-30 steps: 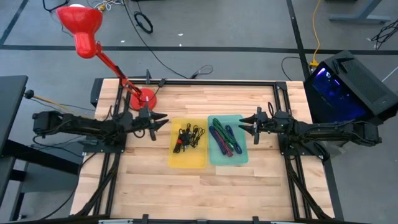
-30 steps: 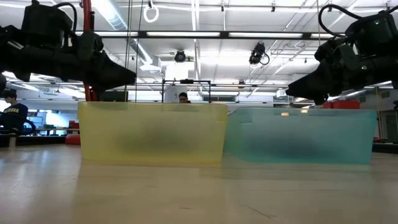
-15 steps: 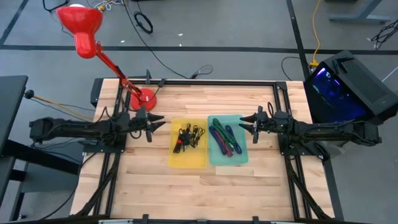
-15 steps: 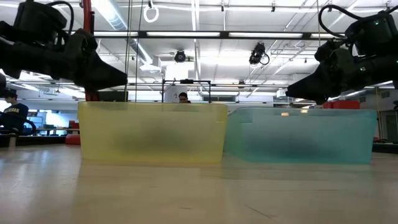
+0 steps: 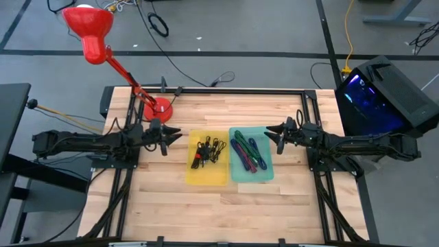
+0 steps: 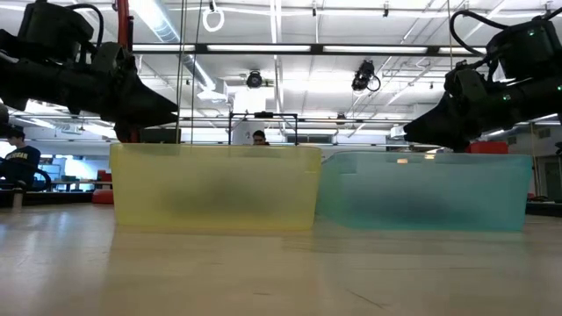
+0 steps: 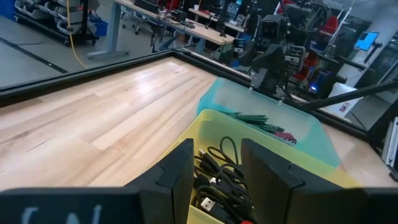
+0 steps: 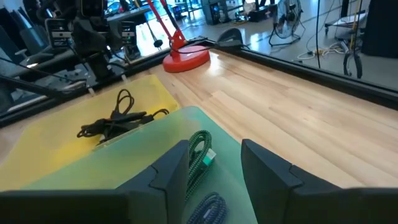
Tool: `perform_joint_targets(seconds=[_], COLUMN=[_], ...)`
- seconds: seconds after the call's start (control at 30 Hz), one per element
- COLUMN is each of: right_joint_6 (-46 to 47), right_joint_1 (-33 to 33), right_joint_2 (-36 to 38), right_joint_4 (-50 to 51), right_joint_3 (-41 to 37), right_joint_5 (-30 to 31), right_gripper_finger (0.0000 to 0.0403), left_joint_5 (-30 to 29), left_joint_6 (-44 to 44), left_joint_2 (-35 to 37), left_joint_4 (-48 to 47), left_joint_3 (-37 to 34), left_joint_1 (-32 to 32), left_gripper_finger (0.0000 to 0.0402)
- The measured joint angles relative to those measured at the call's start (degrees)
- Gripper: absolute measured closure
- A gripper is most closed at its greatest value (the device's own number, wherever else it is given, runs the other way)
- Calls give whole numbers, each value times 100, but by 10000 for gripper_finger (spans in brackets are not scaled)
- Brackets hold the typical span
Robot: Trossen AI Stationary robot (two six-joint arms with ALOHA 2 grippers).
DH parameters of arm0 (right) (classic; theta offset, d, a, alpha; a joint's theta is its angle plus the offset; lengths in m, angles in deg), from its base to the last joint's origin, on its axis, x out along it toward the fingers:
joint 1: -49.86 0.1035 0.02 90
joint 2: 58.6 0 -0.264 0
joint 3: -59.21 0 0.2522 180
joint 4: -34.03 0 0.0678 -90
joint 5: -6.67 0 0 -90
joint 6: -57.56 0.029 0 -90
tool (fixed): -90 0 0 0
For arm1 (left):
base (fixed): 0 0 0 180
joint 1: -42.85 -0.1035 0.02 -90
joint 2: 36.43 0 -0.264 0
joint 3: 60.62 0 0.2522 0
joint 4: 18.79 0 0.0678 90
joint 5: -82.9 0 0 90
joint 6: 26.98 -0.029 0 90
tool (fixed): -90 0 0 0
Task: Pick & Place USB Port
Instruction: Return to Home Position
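Left tool (image 5: 176,134) pulled back; right tool (image 5: 271,133) shifted slightly.

yellow bin (image 6: 215,189) interior blurred, green bin (image 6: 423,193) interior blurred

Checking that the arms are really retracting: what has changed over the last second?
The left tool drew back slightly toward its base, away from the yellow bin; the right tool tilted a little beside the green bin. Nothing was grasped or released; both are open. Bins and the charger cables inside stayed put.

Overhead, table-level, wrist views; yellow bin (image 5: 207,175) common
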Motion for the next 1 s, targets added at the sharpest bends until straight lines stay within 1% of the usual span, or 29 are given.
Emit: perform_joint_targets(seconds=[0.7,0.8,1.0], right_joint_6=[-4,-6,-6], right_joint_1=[2,2,2], right_joint_2=[72,299,1263], right_joint_4=[-6,4,4], right_joint_3=[0,0,0], right_joint_5=[26,20,9], right_gripper_finger=[252,252,252], left_joint_5=[0,0,0], left_joint_6=[24,20,24], left_joint_2=[26,183,685], left_joint_4=[-29,-4,-10], left_joint_3=[-2,-2,-2], left_joint_1=[0,1,2], left_gripper_finger=[264,264,264])
